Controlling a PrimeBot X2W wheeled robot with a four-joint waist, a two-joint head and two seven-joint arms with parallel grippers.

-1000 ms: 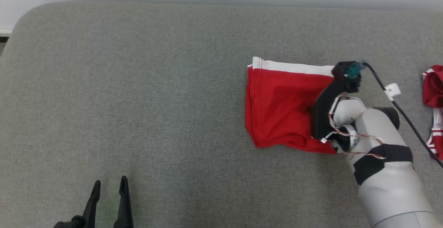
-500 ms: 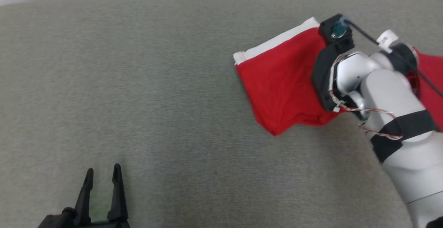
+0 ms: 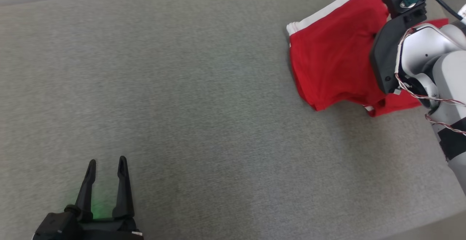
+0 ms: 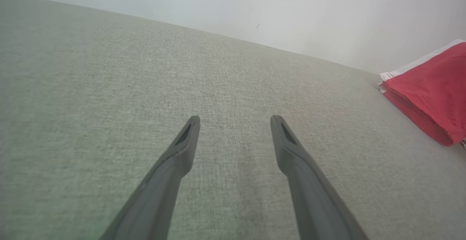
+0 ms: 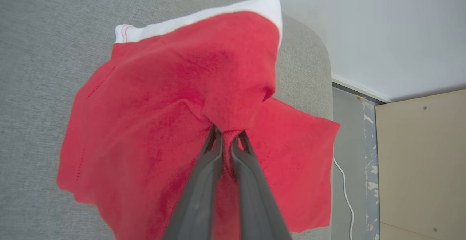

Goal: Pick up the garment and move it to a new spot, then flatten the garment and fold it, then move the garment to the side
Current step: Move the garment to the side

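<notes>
The garment is folded red cloth with a white band along one edge, held up over the far right end of the grey padded surface. It also appears at the right edge of the left wrist view, garment. My right gripper is shut on a pinch of the red garment, which is raised and drapes around the fingers; in the head view the right wrist covers the fingers. My left gripper is open and holds nothing, near the front left, far from the cloth; left gripper.
The padded surface's rounded right end lies just past the cloth, with floor, a white cable and a pale wooden panel beyond it. A white wall runs behind the surface.
My right gripper has closed on the garment and carried it toward the surface's right end. The head camera has turned, shifting the whole picture. The left gripper stays open.
</notes>
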